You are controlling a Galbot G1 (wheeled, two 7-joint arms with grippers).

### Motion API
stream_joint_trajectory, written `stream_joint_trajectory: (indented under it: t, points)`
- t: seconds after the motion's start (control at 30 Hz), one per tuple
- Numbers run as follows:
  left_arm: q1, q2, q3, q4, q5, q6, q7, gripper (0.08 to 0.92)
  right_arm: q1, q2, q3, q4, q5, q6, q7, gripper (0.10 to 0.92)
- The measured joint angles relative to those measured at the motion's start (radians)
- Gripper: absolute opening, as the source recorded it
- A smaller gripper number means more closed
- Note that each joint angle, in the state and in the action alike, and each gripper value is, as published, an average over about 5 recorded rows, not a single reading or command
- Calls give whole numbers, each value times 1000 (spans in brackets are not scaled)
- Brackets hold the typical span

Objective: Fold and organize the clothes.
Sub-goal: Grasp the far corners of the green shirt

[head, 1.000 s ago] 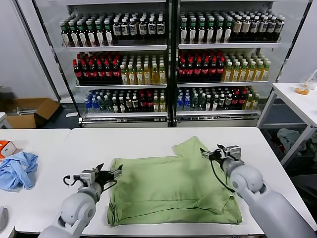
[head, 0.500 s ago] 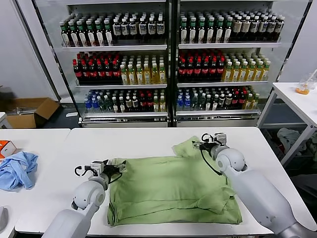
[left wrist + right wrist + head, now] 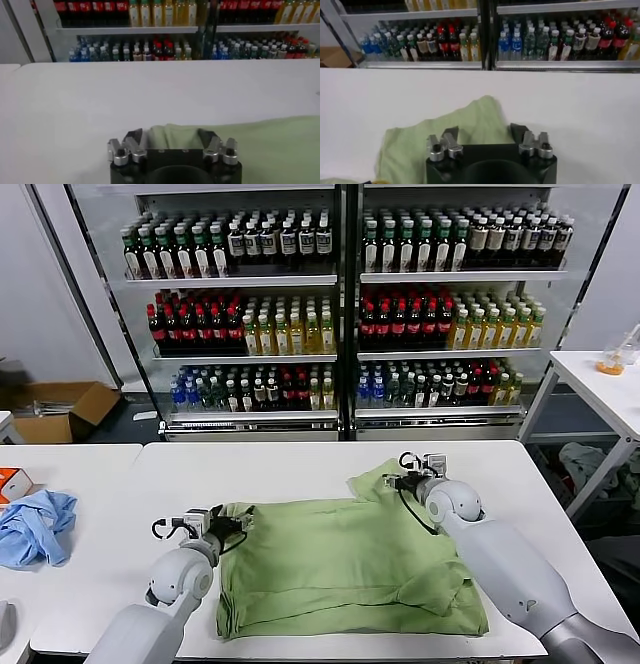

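A light green shirt [image 3: 340, 564] lies spread flat, plain side up, on the white table [image 3: 260, 469]; one sleeve [image 3: 380, 481] sticks out at its far right. My left gripper [image 3: 226, 524] is open at the shirt's far left corner. In the left wrist view its jaws [image 3: 170, 136] stand wide apart with the green cloth edge [image 3: 172, 134] between them. My right gripper [image 3: 400, 481] is open over the far right sleeve. In the right wrist view [image 3: 485, 131] the sleeve cloth [image 3: 470, 120] lies between the spread jaws. No collar, buttons or print show.
A light blue garment [image 3: 35, 524] and an orange box [image 3: 12, 482] lie on the table to the left. Glass-door fridges full of bottles [image 3: 340, 304] stand behind. Another white table [image 3: 605, 389] is at the far right, and a cardboard box [image 3: 60, 409] sits on the floor.
Both grippers have moved away from me: the left up to the shirt's far left corner, the right leftward onto the far sleeve. The shirt has not shifted.
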Motion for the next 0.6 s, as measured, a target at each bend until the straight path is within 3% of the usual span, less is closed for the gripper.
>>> stream_joint_trajectory:
  t: [0.43, 0.6]
  points:
    - [34, 3, -18, -31, -46, -17, 26, 282, -20, -14, 10, 19, 5, 4, -30, 170]
    - [46, 7, -30, -45, -71, -32, 31, 146, -43, -27, 27, 55, -7, 8, -39, 104]
